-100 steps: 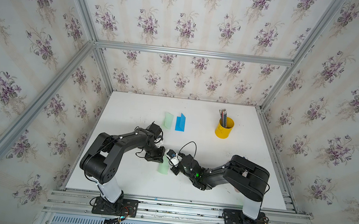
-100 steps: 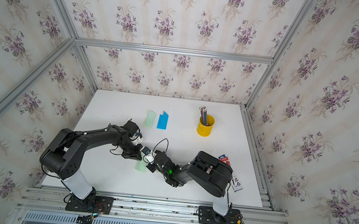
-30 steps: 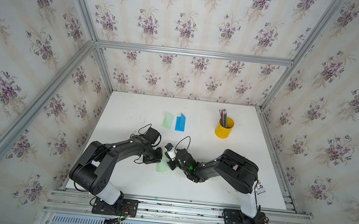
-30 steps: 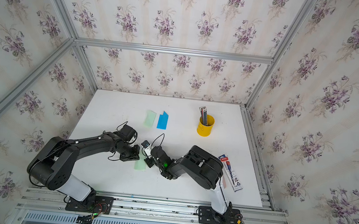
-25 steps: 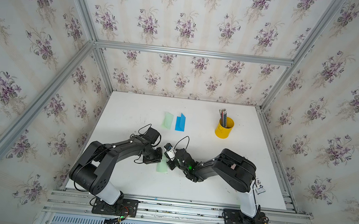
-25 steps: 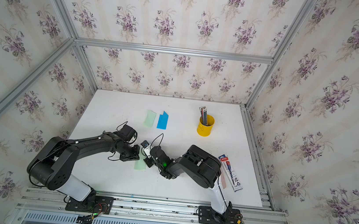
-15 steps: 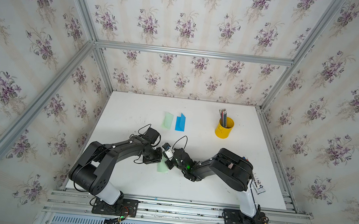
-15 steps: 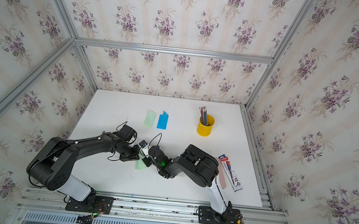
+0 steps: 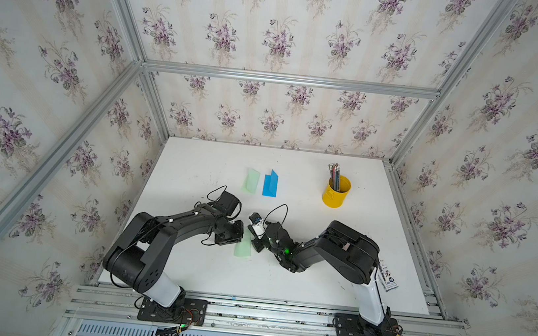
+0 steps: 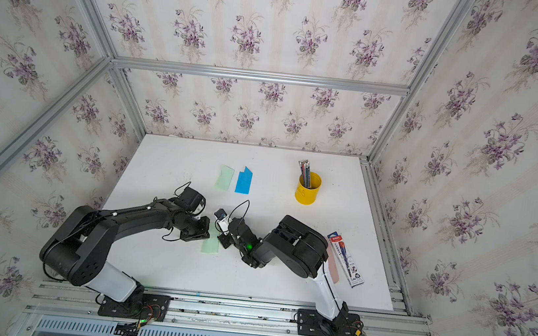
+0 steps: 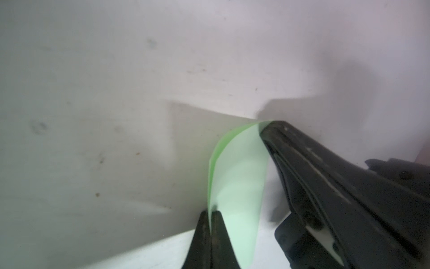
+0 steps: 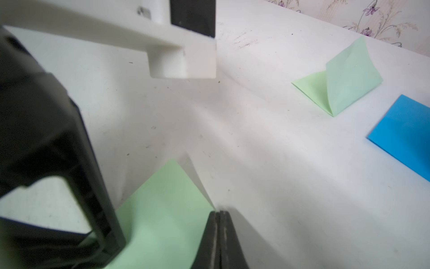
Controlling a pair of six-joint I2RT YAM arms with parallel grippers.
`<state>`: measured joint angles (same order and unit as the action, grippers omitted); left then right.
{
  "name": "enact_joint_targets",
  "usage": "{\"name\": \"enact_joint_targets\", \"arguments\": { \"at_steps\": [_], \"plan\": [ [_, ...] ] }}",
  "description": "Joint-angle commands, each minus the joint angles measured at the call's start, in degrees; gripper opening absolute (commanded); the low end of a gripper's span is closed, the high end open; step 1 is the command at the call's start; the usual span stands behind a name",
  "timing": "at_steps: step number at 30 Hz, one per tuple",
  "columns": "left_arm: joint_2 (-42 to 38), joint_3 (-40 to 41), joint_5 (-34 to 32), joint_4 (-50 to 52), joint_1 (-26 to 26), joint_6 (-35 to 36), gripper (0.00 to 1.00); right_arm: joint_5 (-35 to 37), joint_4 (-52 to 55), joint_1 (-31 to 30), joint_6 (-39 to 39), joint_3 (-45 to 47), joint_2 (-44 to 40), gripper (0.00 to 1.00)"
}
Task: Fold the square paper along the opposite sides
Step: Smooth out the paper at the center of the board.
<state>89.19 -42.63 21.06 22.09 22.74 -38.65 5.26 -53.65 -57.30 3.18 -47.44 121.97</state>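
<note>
A light green square paper (image 9: 243, 251) (image 10: 211, 245) lies mid-table between my two grippers, bent over on itself. My left gripper (image 11: 211, 212) (image 9: 241, 235) is shut on one end of the paper's (image 11: 239, 181) raised edge, which shows between its jaws. My right gripper (image 12: 218, 212) (image 9: 254, 243) is shut at the other end of that edge. The paper's (image 12: 162, 205) corner meets its tip, and the sheet arcs up from the table between the two grips. The grippers stand close together, almost touching.
Toward the back lie a folded green paper (image 9: 251, 180) (image 12: 344, 76) and a folded blue paper (image 9: 270, 184) (image 12: 404, 132). A yellow cup of pencils (image 9: 336, 192) stands back right. A pen box (image 10: 345, 258) and a pink sheet (image 10: 333, 264) lie by the right arm.
The right gripper has crept slightly back, leaving the gap over the paper about the same. The left gripper has barely moved. Both stay shut.
</note>
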Motion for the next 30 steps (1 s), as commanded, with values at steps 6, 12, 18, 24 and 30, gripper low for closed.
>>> {"name": "enact_joint_targets", "arguments": {
  "at_steps": [6,12,18,24,30],
  "plan": [
    [0.28,0.97,-4.93,5.15,-0.07,0.63,0.0,3.02,11.11,1.19,-0.24,0.5,1.42,0.0],
    [0.43,1.24,-4.89,4.9,-0.07,0.49,0.0,2.84,11.32,1.57,-0.7,0.51,1.52,0.0],
    [0.55,1.41,-4.71,4.54,-0.07,0.53,0.0,3.07,11.78,1.64,0.06,0.25,-0.38,0.0],
    [0.64,0.98,-5.24,5.23,-0.11,1.58,0.0,-2.92,4.4,1.39,1.83,4.03,-7.54,0.0],
    [0.81,0.71,-5.03,5.16,-0.07,1.74,0.0,-3.04,0.22,-2.51,1.31,4.27,-6.75,0.0]
  ]
}}
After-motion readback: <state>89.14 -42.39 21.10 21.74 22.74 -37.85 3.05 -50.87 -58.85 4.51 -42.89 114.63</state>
